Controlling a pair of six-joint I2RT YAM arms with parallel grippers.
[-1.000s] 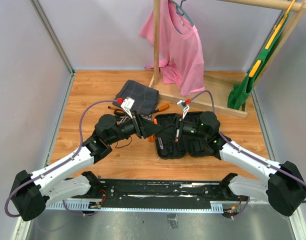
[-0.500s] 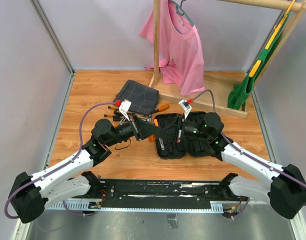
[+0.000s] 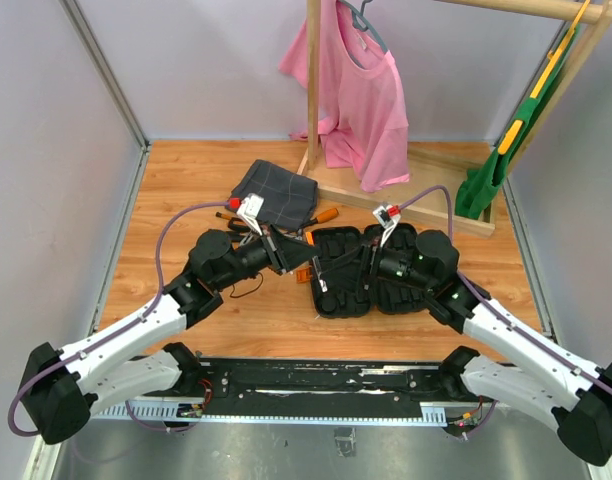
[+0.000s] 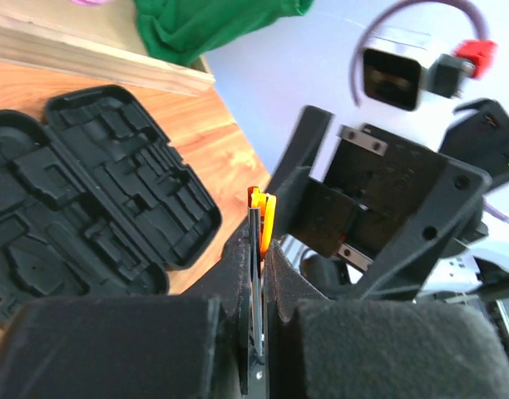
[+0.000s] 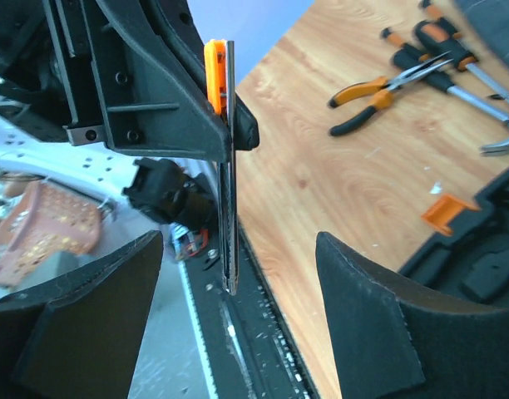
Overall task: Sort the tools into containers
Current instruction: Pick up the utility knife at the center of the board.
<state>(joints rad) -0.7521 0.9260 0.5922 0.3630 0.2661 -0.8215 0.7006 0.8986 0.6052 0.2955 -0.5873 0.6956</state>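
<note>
My left gripper (image 3: 292,258) (image 4: 259,249) is shut on a thin flat orange-and-black tool (image 4: 264,218) (image 5: 224,158), held edge-on in the air above the table. My right gripper (image 3: 360,268) (image 5: 238,243) stands open, its fingers well apart on either side of that tool and touching nothing. The black tool case (image 3: 371,272) (image 4: 88,183) lies open between the arms, its orange clasp (image 5: 445,213) at the left edge. Pliers (image 5: 367,98), screwdrivers (image 5: 442,71) and a hammer head (image 5: 506,140) lie on the wood left of the case.
A dark grey checked cloth (image 3: 276,192) lies behind the loose tools, with an orange-handled screwdriver (image 3: 326,214) beside it. A wooden rack (image 3: 406,195) with a pink shirt (image 3: 361,95) and a green garment (image 3: 491,175) stands at the back right.
The left gripper has shut on the thin tool. The right gripper has opened off it and drawn back to the right.
</note>
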